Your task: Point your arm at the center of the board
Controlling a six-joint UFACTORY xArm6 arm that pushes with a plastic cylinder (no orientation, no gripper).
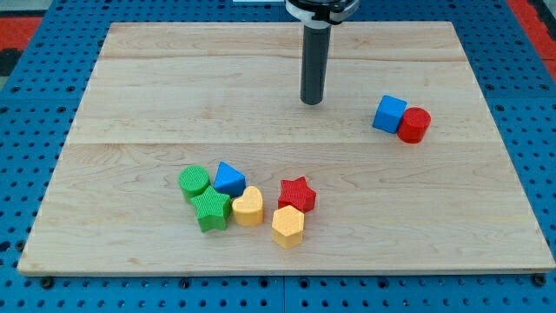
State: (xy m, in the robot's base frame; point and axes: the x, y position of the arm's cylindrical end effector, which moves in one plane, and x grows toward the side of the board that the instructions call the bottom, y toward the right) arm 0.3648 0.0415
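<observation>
My tip [312, 102] rests on the wooden board [156, 87], a little toward the view's top and right of the board's middle. No block touches it. A blue cube [390, 113] and a red cylinder [414, 125] sit together to the tip's right. Toward the view's bottom lies a cluster: a green cylinder [194, 182], a blue triangular block [229, 178], a green star [211, 210], a yellow heart-shaped block [248, 207], a red star [297, 194] and a yellow hexagon [287, 226].
The board lies on a blue perforated table [26, 104]. Red patches show at the view's top corners [17, 22].
</observation>
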